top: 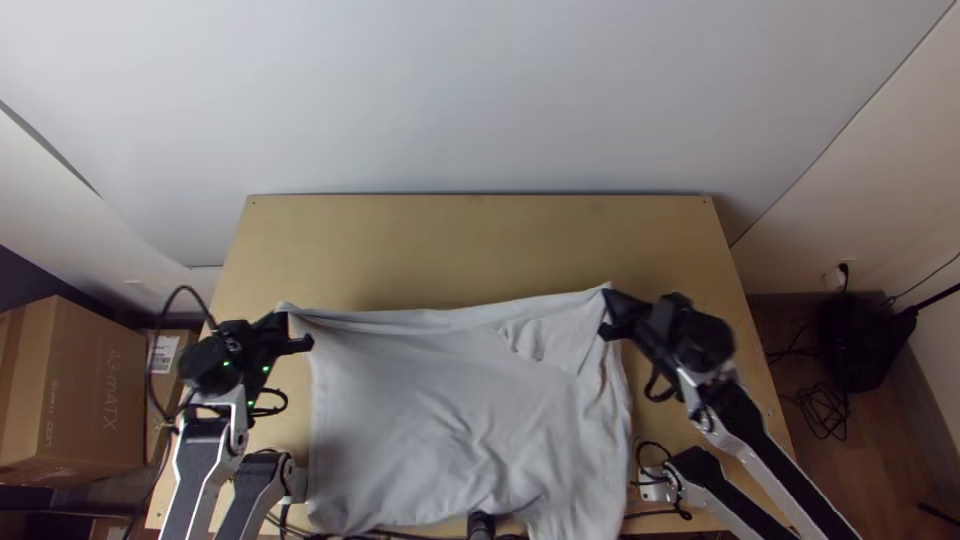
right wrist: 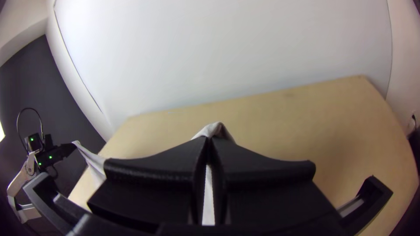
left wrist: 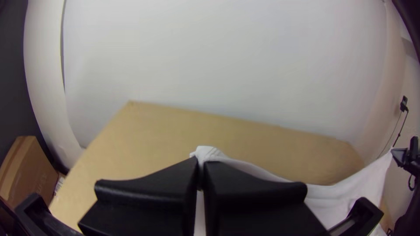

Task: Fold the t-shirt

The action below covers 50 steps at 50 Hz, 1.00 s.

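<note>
status: early on, by my read. both far corners of the t-shirt (top: 440, 400) are gripped and the edge between them is pulled nearly straight with a slight sag. no neat folded packet. body drapes from that edge toward the near side of the worktop (top: 460, 250), creased in the middle and lower part, one strip running down at the near right. small bunched patch near the right corner. can't tell how many layers are in there.

left to do, i think: lay it down flat, make the folds, square it up, let go.

pose: left gripper (left wrist: 201, 172) and right gripper (right wrist: 208, 146) each have their fingers closed on a corner, a little tip of cloth poking out past the pads. left arm comes up from lower left, right arm slants inward from lower right. grippers look raised over the worktop, well apart, roughly level across.

risk: too much outward pull could slip a corner.
</note>
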### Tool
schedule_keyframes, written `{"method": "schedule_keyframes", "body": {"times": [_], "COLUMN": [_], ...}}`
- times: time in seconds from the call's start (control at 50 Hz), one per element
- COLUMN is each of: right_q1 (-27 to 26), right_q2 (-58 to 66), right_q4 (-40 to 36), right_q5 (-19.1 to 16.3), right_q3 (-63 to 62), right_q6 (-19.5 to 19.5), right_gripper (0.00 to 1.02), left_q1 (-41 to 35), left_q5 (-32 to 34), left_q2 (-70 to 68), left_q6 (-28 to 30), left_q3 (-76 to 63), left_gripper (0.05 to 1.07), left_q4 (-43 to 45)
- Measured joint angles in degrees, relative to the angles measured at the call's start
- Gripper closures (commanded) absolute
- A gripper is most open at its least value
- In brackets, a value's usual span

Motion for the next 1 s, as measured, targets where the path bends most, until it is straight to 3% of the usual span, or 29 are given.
{"method": "schedule_keyframes", "body": {"times": [0.24, 0.56, 1.0], "right_q1": [-1.64, -7.1, -11.56], "right_q2": [19.28, 38.18, 58.03], "right_q4": [13.11, 13.94, 13.11], "right_q5": [-0.04, -3.34, -5.18], "right_q3": [-1.33, 12.26, 29.77], "right_q6": [1.27, 1.27, 1.22], "right_gripper": [1.0, 1.0, 1.0], "left_q1": [-1.11, -0.76, 1.2], "left_q5": [0.0, 0.0, 4.57], "left_q2": [15.58, 40.33, 70.18], "left_q6": [-0.02, 0.59, 1.81], "left_q3": [-2.19, 6.99, 31.82], "left_gripper": [1.05, 1.05, 1.05], "left_q4": [14.58, 23.67, 24.44]}}
